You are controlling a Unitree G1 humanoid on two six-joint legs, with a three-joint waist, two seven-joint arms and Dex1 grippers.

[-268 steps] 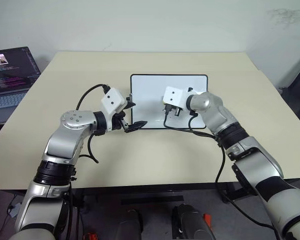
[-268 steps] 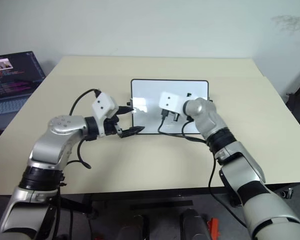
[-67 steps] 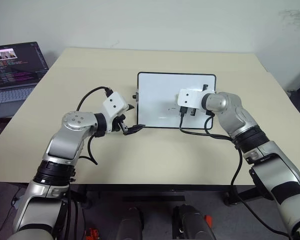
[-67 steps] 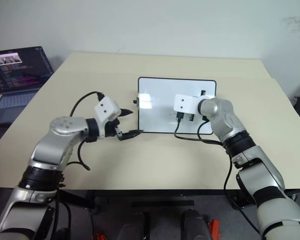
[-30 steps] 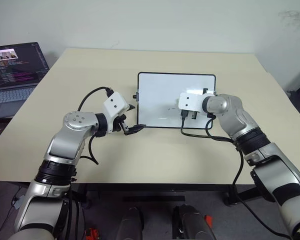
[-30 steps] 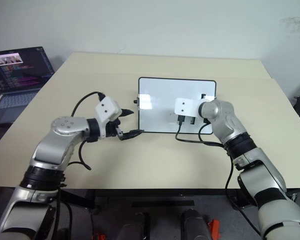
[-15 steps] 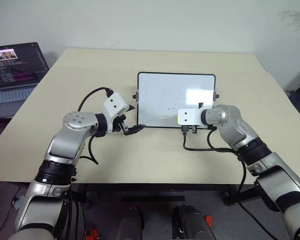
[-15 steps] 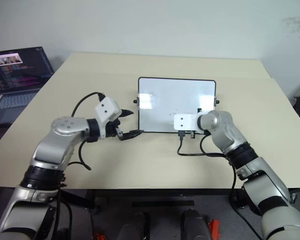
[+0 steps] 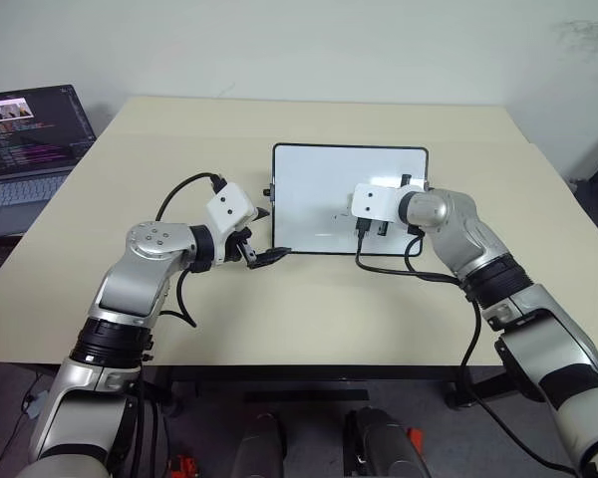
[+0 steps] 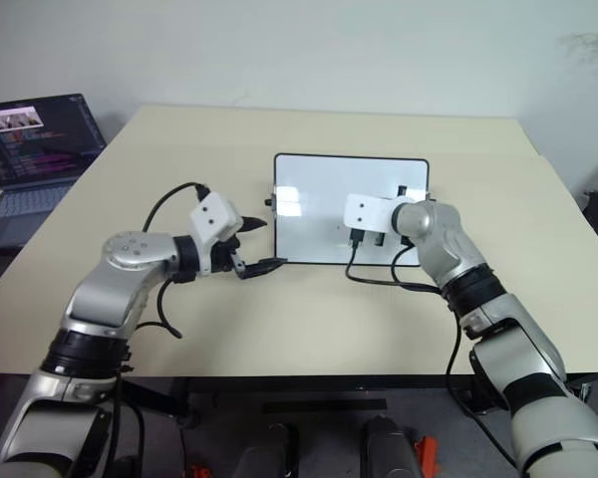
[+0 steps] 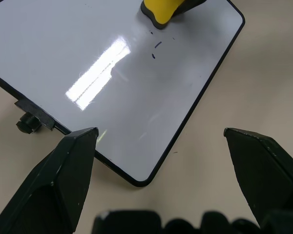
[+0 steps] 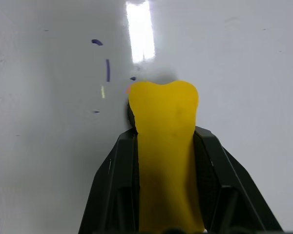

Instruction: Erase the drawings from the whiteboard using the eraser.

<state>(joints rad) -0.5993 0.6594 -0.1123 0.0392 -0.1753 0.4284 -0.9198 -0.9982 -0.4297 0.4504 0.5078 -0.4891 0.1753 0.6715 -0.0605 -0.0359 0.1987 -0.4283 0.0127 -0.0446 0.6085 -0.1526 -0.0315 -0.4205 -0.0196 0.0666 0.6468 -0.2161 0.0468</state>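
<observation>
Leftmost, past the desk (image 9: pixel 100 209) edge and well apart from the left gripper (image 9: pixel 262 232): an open laptop (image 9: pixel 30 139) with a dark screen. Next, that left gripper itself, black fingers (image 11: pixel 63 175) spread wide and empty, poised just over the near left corner of the whiteboard (image 9: pixel 319 179), gripping nothing. Directly ahead of it, the glossy white board lying flat on the pale desk, thin black frame, a small black knob (image 11: pixel 28 123) on the side just beside one fingertip. Further right, over the near right part of the board, the right gripper (image 12: pixel 163 146), clamped tight on the eraser (image 12: pixel 164 146), yellow block pinched between both black fingers and jutting out past their tips. Eraser's rounded front end down on the white surface, as far as can be judged from the wrist view. Just beyond and to one side of that tip, the drawings (image 12: pixel 107 69): a short upright dark stroke, a small curved mark near it, a few tiny dots close by, one dot right at the eraser's edge. From the left wrist view, same faint strokes (image 11: pixel 156 48) just beside the yellow block (image 11: pixel 161 9), well ahead of the open fingers. Black cable (image 9: pixel 399 269) looping on the desk below the right wrist.
</observation>
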